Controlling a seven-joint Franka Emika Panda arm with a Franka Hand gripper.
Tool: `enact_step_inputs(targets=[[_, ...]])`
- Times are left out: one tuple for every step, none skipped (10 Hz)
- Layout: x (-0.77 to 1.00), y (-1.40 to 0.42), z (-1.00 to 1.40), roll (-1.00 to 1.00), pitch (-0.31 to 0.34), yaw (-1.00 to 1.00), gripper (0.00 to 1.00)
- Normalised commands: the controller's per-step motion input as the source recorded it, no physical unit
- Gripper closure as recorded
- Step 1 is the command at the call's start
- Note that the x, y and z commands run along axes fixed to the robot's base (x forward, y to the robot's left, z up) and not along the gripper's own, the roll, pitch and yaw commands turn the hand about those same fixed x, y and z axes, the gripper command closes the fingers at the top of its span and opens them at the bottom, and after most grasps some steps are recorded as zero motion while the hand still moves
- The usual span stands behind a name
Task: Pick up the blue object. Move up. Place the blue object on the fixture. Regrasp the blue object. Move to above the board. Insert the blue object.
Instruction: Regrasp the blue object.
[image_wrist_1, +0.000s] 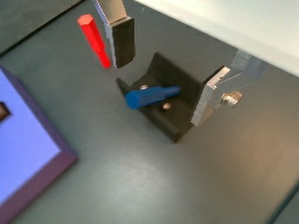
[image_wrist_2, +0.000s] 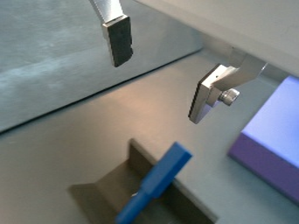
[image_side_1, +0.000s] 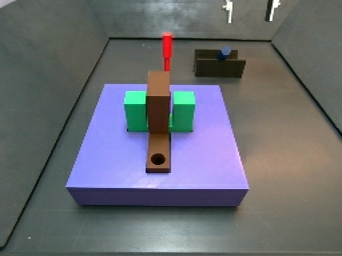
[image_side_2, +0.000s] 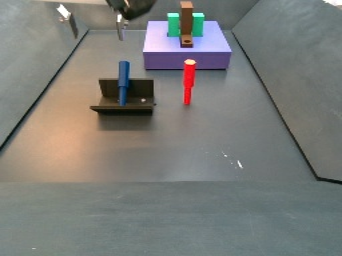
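Already placed: blue object (image_wrist_1: 152, 95) leaning in the notch of the fixture (image_wrist_1: 170, 118) in a wrist view, with the gripper (image_wrist_1: 166, 72) above it, fingers (image_wrist_1: 124, 39) spread wide and holding nothing. Red peg (image_wrist_1: 94, 40) close beside one finger, apart from the fixture; corner of the board (image_wrist_1: 26, 149) at the edge of this view.

Next wrist view: same empty gap between the silver plates of the gripper (image_wrist_2: 162, 68), dark pad (image_wrist_2: 118, 42) well clear of the blue object (image_wrist_2: 158, 186), which rises tilted out of the fixture (image_wrist_2: 107, 191) below. Part of the board (image_wrist_2: 271, 140) visible to one side.

Then a side view: board (image_side_1: 160, 160) in front, carrying the two green blocks (image_side_1: 136, 111) and the brown bar (image_side_1: 159, 123) with its round hole unfilled. Behind it the red peg (image_side_1: 167, 48) upright, and farther back the fixture (image_side_1: 219, 66) with a little of the blue object (image_side_1: 225, 53) showing; fingertips of the gripper (image_side_1: 249, 11) high above, near the frame edge.

Lastly a side view from the opposite end: blue object (image_side_2: 124, 83) standing in the fixture (image_side_2: 124, 99), red peg (image_side_2: 190, 82) near it, board (image_side_2: 189, 52) far behind, gripper (image_side_2: 98, 12) mostly out of frame.

Judging from this: pick-up, lift and placing on the fixture done; regrasp, move above the board and insertion left.
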Motion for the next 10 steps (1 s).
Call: enact_step_inputs(targets=[[0.10, -0.05, 0.04, 1.00, 0.054, 0.16, 0.00], [0.03, -0.06, 0.04, 1.00, 0.106, 0.14, 0.00], [0.01, -0.07, 0.04, 1.00, 0.131, 0.14, 0.00], [0.00, -0.08, 0.05, 1.00, 0.154, 0.14, 0.00], [0.00, -0.09, 0.06, 1.00, 0.200, 0.14, 0.00], [0.00, -0.09, 0.07, 1.00, 0.226, 0.13, 0.00], [0.00, -0.10, 0.07, 1.00, 0.229, 0.13, 0.00], [0.00, -0.08, 0.07, 1.00, 0.229, 0.14, 0.00], [-0.01, -0.06, 0.08, 1.00, 0.246, 0.14, 0.00], [-0.21, 0.00, 0.00, 1.00, 0.149, 0.12, 0.00]])
